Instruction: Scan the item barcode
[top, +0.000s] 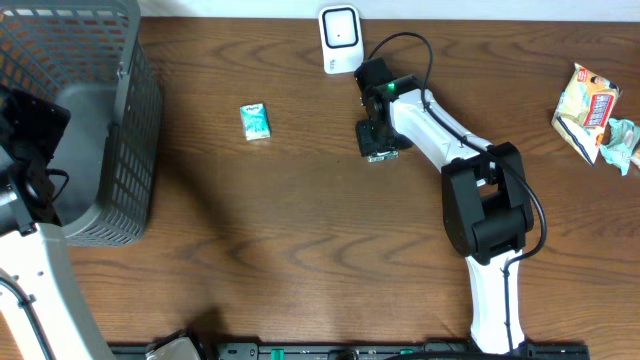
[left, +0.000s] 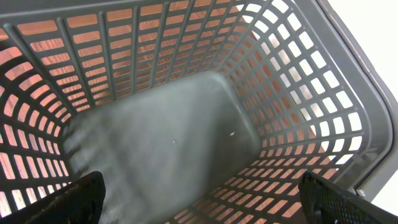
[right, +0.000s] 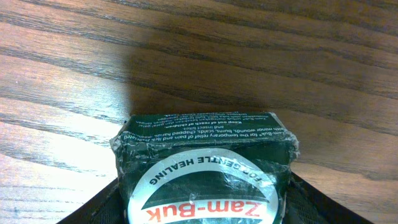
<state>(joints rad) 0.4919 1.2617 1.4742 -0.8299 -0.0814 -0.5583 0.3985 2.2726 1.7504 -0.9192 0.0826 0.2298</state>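
One risk: your right hand (right: 205, 211), part open around the Zam-Buk box (right: 202, 140), may mask its barcode from the scanner (top: 340, 38) at the desk's (top: 300, 250) far edge. Left hand (left: 202, 202) apart, empty.

A dark green Zam-Buk box (right: 202, 155) is near the white scanner (top: 340, 38).
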